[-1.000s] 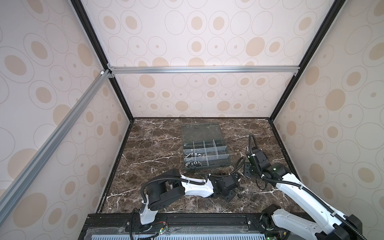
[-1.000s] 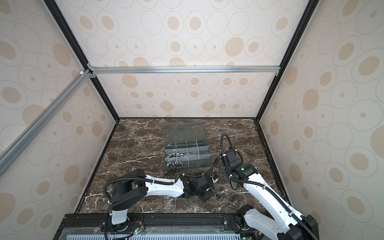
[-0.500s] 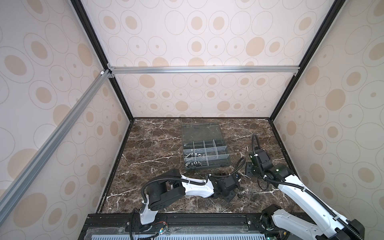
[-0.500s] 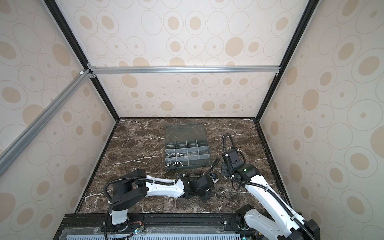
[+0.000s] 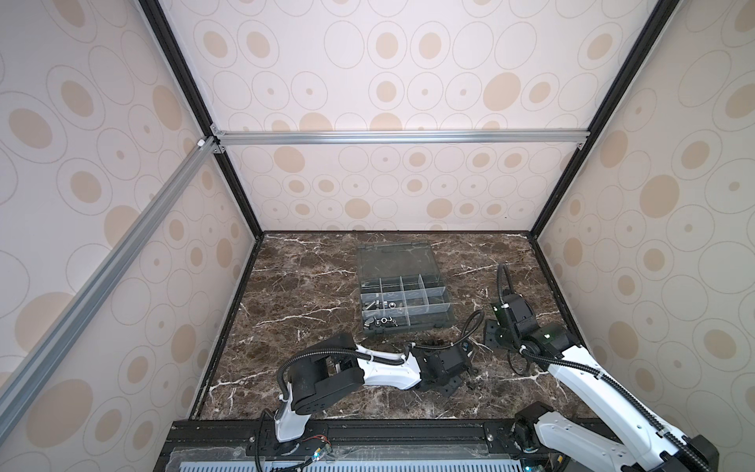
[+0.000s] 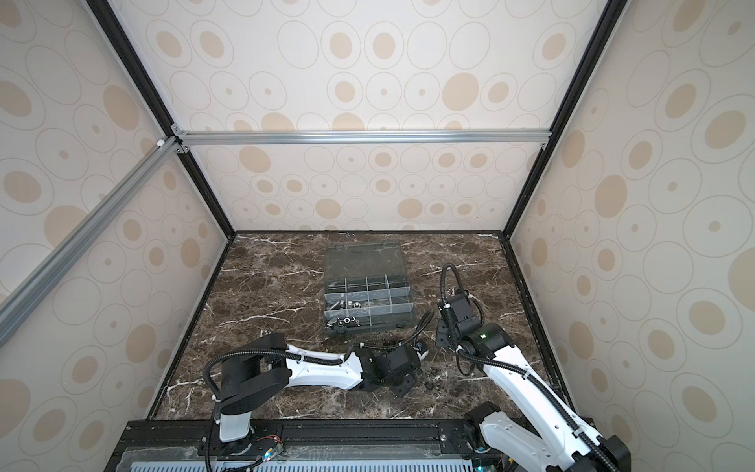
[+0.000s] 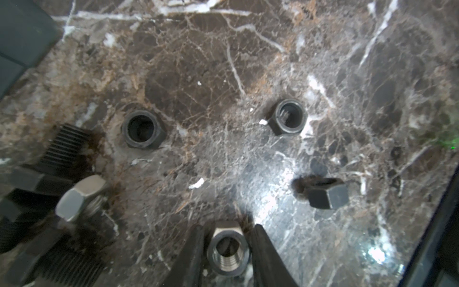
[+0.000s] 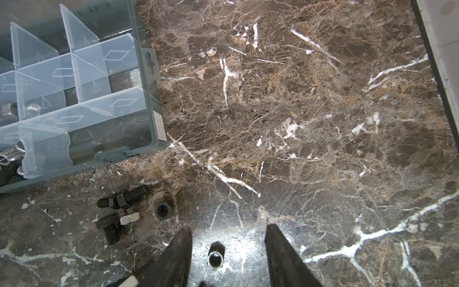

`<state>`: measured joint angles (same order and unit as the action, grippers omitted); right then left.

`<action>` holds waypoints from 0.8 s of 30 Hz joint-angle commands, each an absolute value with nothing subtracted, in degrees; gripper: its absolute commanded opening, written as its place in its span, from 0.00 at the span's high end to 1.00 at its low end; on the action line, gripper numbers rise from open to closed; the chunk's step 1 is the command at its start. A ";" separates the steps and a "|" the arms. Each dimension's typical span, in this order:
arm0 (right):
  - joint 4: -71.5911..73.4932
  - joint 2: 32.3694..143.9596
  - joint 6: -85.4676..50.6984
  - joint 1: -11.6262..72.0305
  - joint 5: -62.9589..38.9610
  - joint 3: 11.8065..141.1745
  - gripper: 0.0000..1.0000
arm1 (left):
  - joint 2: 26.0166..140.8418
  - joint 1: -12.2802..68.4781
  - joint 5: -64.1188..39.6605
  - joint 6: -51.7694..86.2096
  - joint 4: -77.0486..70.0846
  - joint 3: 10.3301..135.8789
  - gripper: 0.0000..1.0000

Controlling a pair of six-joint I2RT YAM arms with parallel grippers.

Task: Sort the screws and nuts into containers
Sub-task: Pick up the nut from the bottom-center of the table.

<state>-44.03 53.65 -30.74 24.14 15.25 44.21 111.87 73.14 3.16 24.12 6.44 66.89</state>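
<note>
Top views: brown marble tabletop [image 5: 310, 286], spotted beige walls [image 6: 367, 192].

Right claw [image 8: 228, 251] farther from organiser box [image 5: 404, 294].

silver nut [image 7: 228, 251] – upright, on marble | black nuts [image 7: 143, 129] – loose nearby

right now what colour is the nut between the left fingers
Shiny silver nut, seen best in the left wrist view.
</note>
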 commanded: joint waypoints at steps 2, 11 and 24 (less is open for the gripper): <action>-45.43 52.73 -30.67 23.46 15.99 43.60 0.49 | 112.79 73.87 4.66 22.42 10.55 66.41 0.66; -45.70 52.21 -30.84 23.12 16.00 43.68 0.49 | 112.16 74.08 5.93 22.66 10.12 65.82 0.81; -46.14 51.47 -30.60 22.85 15.97 44.44 0.49 | 100.70 69.30 9.43 23.16 9.05 63.82 0.85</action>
